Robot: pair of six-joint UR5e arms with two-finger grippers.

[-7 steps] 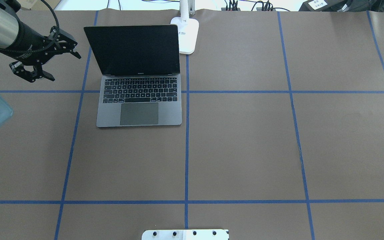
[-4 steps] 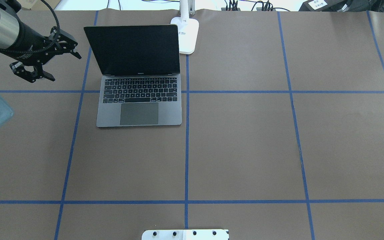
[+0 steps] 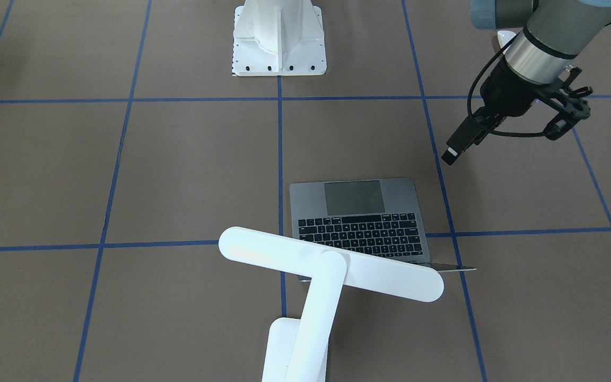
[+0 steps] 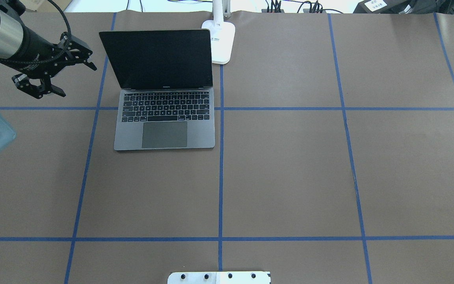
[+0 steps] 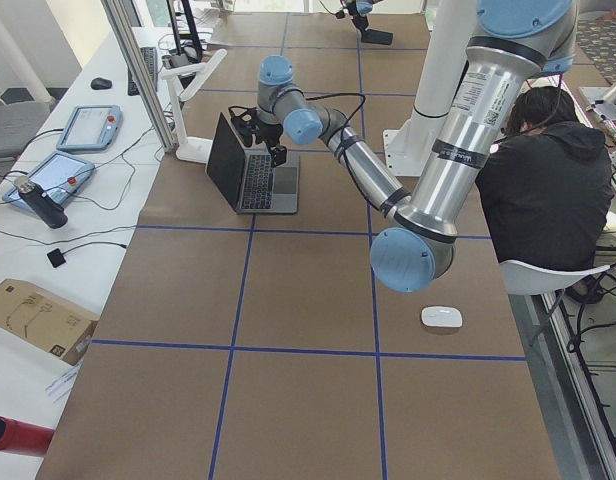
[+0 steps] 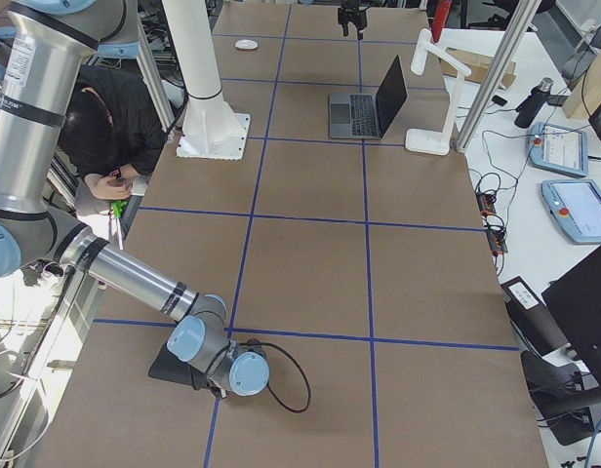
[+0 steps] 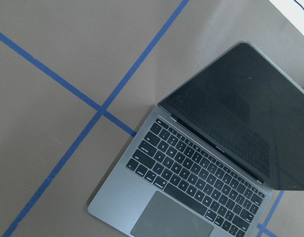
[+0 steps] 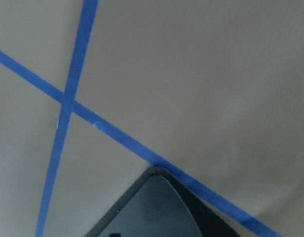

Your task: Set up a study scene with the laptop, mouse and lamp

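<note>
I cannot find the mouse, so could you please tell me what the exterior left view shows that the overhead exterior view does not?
Only exterior left: the mouse, lying well apart from the laptop, the bar head of the lamp, and a seated person. Only overhead: the laptop's dark screen seen face-on, and the left gripper with its jaws plainly apart. Both: the laptop, the lamp's base, and the left gripper beside the laptop.

The lamp point(image 4: 223, 41) stands just beside the laptop point(image 4: 166, 118); the mouse point(image 5: 441, 318) lies well apart.
</note>
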